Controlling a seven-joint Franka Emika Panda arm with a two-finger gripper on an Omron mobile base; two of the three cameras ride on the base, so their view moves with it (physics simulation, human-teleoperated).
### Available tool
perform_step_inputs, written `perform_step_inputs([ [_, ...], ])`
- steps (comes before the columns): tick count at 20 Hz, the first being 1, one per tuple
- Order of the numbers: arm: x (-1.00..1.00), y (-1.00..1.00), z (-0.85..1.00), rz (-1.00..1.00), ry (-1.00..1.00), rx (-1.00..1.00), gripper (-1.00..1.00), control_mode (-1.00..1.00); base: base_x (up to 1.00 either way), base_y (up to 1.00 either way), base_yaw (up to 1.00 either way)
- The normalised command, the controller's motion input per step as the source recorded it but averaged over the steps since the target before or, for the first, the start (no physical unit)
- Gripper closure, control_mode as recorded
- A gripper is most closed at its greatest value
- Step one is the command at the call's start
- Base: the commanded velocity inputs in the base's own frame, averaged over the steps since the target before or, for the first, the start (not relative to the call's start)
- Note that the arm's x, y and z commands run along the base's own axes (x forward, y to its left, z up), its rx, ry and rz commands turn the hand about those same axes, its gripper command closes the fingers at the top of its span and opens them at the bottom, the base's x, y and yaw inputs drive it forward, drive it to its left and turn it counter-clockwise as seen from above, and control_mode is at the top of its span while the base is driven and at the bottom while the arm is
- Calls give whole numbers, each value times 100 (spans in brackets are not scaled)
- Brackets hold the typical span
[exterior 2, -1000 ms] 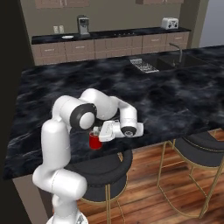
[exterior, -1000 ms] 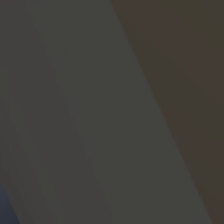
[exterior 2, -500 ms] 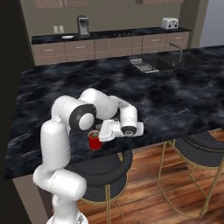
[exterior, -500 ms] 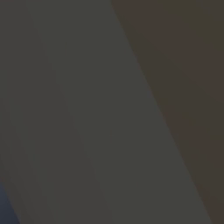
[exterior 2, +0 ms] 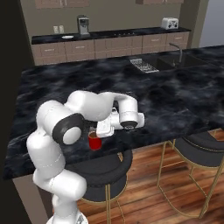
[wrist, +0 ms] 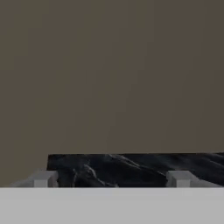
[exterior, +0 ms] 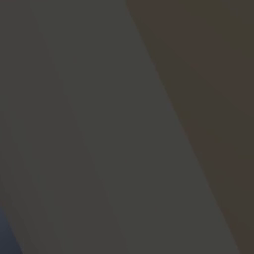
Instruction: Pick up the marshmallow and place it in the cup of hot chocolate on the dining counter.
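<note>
A red cup (exterior 2: 94, 141) stands on the black marble dining counter (exterior 2: 175, 100), close to its front edge. My arm is folded back over that edge, and my gripper (exterior 2: 100, 131) hangs just above and to the right of the cup. In the hand view my gripper (wrist: 111, 179) is open: its two grey fingertips (wrist: 43, 178) stand far apart with nothing between them, and past them lie a strip of counter and a bare brown wall. The marshmallow is out of view.
Two round black stools (exterior 2: 105, 164) (exterior 2: 201, 146) stand under the counter's front edge on the wooden floor. A sink (exterior 2: 175, 59) with a drying rack (exterior 2: 144, 64) sits at the far side. The back counter holds a coffee machine (exterior 2: 83, 24) and a toaster (exterior 2: 169, 22).
My hand has lifted a little over the red cup. The cup and the base have stayed where they were.
</note>
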Motion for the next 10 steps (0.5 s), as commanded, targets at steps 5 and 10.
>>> perform_step_inputs([
  [5, -98, 45, 100, 0, -54, -11, -100, -100, 0, 0, 0],
  [10, -100, 54, 100, 0, -52, -11, -100, -100, 0, 0, 0],
])
